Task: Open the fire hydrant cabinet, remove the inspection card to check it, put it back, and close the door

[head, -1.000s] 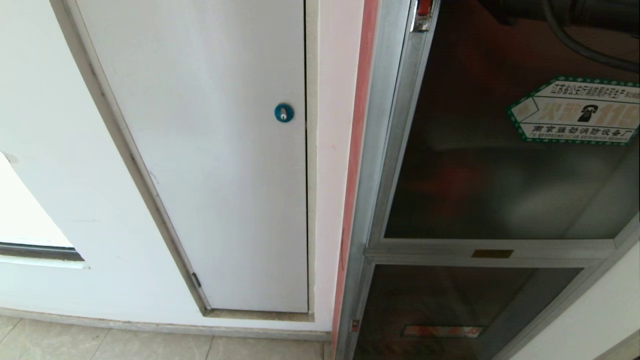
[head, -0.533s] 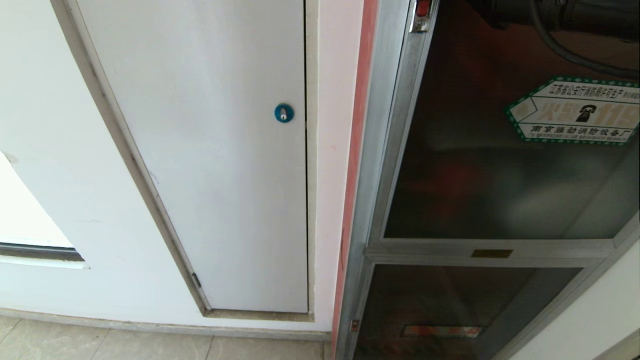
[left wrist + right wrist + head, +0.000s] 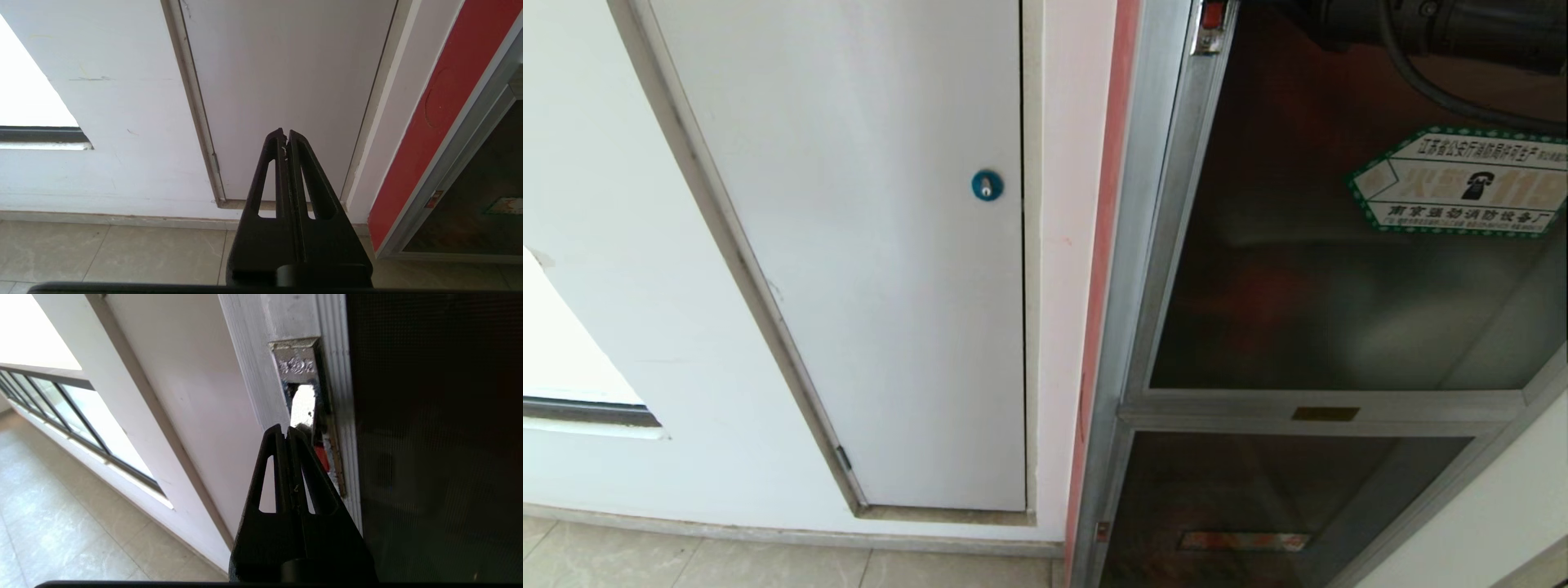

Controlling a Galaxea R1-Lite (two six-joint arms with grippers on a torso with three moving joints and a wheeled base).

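Filling the right half of the head view, the tall silver-metal-framed fire hydrant cabinet [image 3: 1131,269] stands with its large dark tinted glass door [image 3: 1307,286] lying flush in the frame. A green-edged white hexagonal "119" sticker [image 3: 1462,181] sits on the glass at the upper right, and a small brass plate [image 3: 1325,414] is fixed to the crossbar beneath the pane, above a smaller lower glass panel [image 3: 1258,506]. No inspection card can be made out through the dark glass.

At the top edge of that view, a metal latch with a red insert [image 3: 1213,24] sits on the door frame, and the dark right arm [image 3: 1445,24] reaches in from the upper right corner. In the right wrist view, the black right gripper [image 3: 286,430], fingers pressed together, has its tips just beside the recessed latch [image 3: 304,404] in the centre of the frame; whether they touch it cannot be told.

The black left gripper [image 3: 285,134], also pressed together and holding nothing, points at the bottom of a plain white panel [image 3: 882,269] with a blue round lock [image 3: 987,184], left of the cabinet. A red side strip [image 3: 433,122] of the cabinet runs along the right of the left wrist view, with beige floor tiles [image 3: 122,253] below.
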